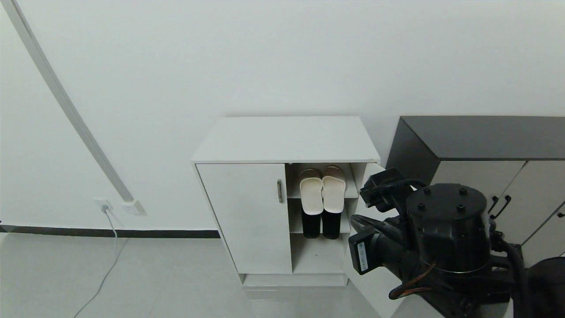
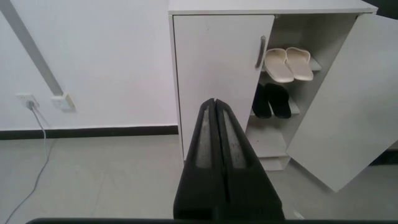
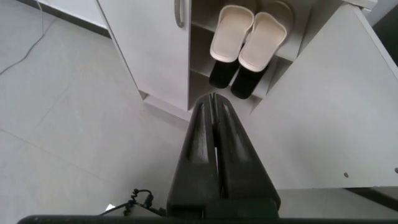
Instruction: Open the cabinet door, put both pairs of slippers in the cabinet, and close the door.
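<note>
Right end effector (image 3: pixel 213 98): fingers pressed together, empty, near the open door (image 3: pixel 336 106); judged ready to push it shut, both pairs being shelved. Left end effector (image 2: pixel 214 102): together, empty. White slippers (image 1: pixel 322 192) on the upper shelf, black slippers (image 1: pixel 321 224) beneath, inside the cabinet (image 1: pixel 282 141). Left wrist view shows the door's whole panel; in the head view the right arm covers it.

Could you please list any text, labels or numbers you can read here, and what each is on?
None is readable.
White sticker on the right arm: print too small to read.
Cabinet, white slippers and black slippers: no print visible.
</note>
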You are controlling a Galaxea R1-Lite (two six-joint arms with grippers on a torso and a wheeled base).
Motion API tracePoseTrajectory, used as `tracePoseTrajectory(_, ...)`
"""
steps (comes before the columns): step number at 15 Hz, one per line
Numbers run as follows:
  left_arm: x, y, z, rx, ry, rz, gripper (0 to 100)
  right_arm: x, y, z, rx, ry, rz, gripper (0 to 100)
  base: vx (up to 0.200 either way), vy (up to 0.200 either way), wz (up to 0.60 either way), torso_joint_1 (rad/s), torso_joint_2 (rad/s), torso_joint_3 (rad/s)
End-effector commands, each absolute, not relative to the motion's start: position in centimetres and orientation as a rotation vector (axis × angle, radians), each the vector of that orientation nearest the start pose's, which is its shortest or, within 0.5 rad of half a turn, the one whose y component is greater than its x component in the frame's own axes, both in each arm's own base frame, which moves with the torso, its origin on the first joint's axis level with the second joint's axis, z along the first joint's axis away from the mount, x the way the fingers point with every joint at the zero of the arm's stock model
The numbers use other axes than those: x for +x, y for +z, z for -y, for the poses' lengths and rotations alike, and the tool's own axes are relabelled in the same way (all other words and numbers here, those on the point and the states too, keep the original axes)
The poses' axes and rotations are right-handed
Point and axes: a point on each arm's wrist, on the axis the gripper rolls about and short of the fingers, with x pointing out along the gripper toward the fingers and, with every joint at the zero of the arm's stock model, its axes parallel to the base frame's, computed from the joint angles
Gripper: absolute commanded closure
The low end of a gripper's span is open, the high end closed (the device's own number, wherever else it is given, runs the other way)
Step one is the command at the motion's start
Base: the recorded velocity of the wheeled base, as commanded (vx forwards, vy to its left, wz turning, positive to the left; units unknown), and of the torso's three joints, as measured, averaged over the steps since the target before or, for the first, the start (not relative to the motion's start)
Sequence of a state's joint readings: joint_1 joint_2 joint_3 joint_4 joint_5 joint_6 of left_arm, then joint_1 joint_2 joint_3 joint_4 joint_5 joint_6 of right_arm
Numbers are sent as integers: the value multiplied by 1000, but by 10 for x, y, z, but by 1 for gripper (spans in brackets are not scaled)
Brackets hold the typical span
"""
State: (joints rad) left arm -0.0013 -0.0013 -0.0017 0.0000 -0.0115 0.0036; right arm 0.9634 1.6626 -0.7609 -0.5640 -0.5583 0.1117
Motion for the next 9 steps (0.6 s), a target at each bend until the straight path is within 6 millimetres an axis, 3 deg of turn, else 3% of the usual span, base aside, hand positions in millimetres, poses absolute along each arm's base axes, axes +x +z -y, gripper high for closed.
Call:
tracePoseTrajectory(1, -23, 76, 0, 3, -12, 2, 100, 174, 175, -230, -125, 387, -269, 100, 0, 0, 0, 0, 0, 0)
tracePoseTrajectory(5, -23, 76, 0, 3, -14, 2, 100, 174, 174, -230, -128, 390, -273, 100, 0, 0, 0, 0, 0, 0)
tracePoseTrajectory(9, -23, 76, 0, 3, -12, 2, 100, 173, 172, -229, -133, 394, -279, 100, 0, 0, -600, 2, 0, 2)
